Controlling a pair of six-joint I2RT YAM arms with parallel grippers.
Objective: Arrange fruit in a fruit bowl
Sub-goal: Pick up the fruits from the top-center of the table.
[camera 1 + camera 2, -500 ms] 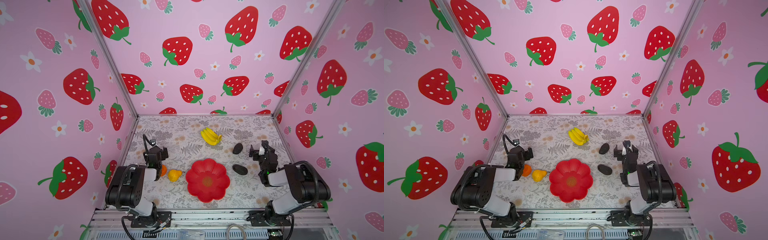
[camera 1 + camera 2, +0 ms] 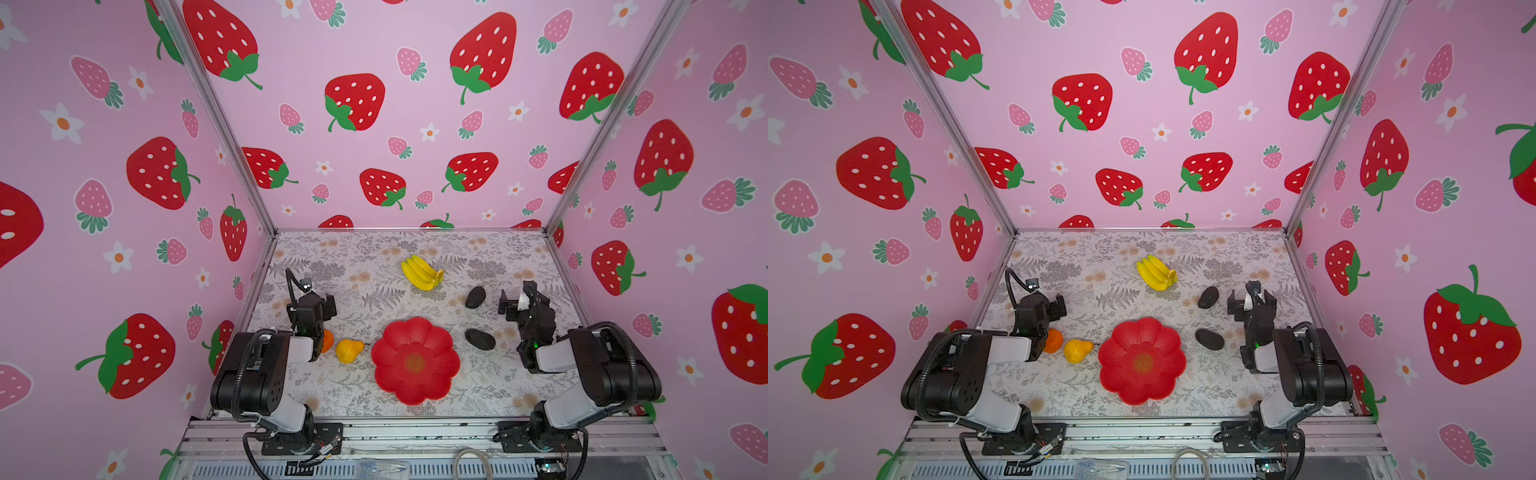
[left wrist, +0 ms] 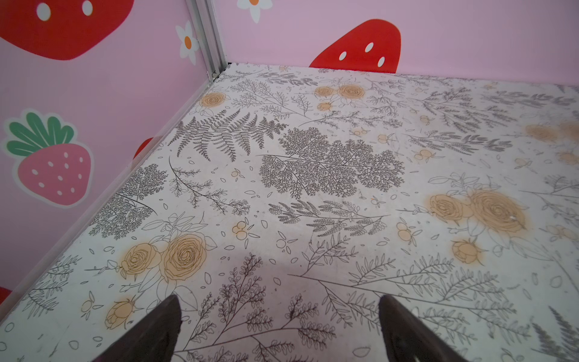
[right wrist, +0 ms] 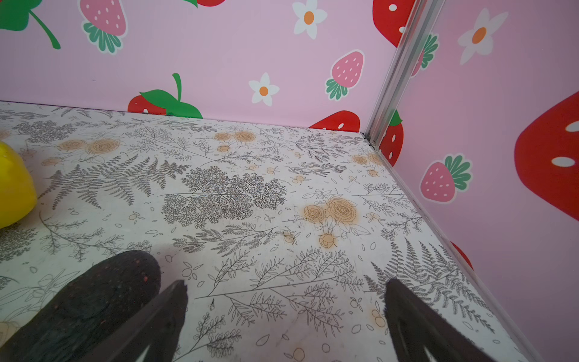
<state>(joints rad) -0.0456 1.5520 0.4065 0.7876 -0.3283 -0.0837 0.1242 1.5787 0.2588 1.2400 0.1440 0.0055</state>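
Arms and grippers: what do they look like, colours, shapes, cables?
The left arm and right arm have bulky black joints, light grey links and black ribbed cables looped alongside. The left gripper and right gripper are black with dark tapered fingers.

pear (image 2: 348, 351) left of fruit bowl (image 2: 390, 368), avocados (image 2: 480, 339) right, banana bunch (image 2: 420, 272) behind, orange (image 2: 328, 339) beside pear

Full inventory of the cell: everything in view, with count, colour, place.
banana bunch: 1, yellow, far centre of table
avocados: 2, black, right of bowl, apart
pear: 1, yellow-orange, left of bowl
orange: 1, orange, left of pear, partly behind left arm
fruit bowl: 1, red, near centre, empty
table: 1, floral print
walls: 3, pink, strawberry print
left hand: 1, black, open, empty
right hand: 1, black, open, beside far avocado
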